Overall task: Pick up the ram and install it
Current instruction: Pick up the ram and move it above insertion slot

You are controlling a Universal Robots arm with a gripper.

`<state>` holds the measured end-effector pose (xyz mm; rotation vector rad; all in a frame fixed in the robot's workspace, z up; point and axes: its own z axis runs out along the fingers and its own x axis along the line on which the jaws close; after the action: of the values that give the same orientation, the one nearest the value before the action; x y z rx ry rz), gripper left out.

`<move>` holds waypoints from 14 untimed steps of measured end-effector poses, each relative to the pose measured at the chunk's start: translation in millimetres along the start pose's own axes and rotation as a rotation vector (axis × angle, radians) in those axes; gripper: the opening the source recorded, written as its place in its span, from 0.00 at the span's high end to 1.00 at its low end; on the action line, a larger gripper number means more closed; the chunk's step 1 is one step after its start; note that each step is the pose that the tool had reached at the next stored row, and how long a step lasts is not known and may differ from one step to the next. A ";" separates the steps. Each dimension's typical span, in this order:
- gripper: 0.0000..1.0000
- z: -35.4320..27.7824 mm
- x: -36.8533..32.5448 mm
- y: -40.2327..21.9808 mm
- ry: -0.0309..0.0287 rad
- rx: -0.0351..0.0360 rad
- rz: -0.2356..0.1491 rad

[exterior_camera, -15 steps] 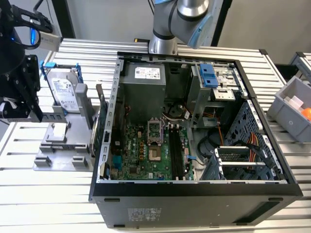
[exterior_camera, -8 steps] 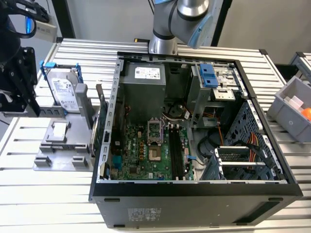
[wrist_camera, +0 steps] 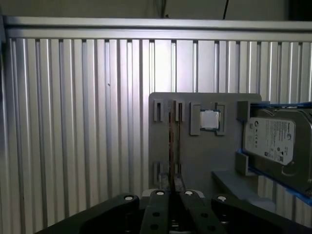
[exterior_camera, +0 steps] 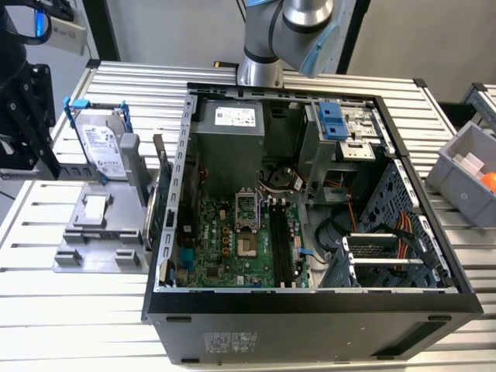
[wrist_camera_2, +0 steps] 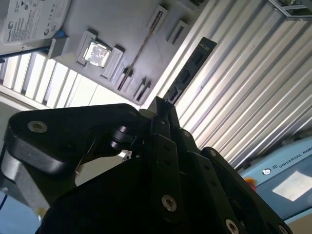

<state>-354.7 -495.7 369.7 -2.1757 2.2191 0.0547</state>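
Fingers (wrist_camera: 180,185) clamped on RAM stick (wrist_camera: 171,146), seen edge-on as a thin brown line running across grey holder plate (wrist_camera: 195,161) w/ slots. CPU (wrist_camera: 209,119) sits in a recess of plate, blue-edged hard drive (wrist_camera: 273,141) just beside it. All on ribbed alu surface (wrist_camera: 73,122)

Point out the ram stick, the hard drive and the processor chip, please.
ram stick (wrist_camera_2: 187,72): second wrist view, dark flat side.
hard drive (exterior_camera: 101,142): exterior view, label face.
processor chip (wrist_camera: 209,119): first wrist view, metal lid.
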 end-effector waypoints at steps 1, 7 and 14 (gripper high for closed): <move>1.00 -1.7 -0.1 0.0 0.0000 -0.0001 0.000; 1.00 -8.4 -0.5 -4.3 0.0000 0.0000 0.000; 1.00 -8.5 -0.7 -16.7 0.0000 0.0000 0.000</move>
<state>-338.1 -495.7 378.1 -2.1758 2.2190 0.0547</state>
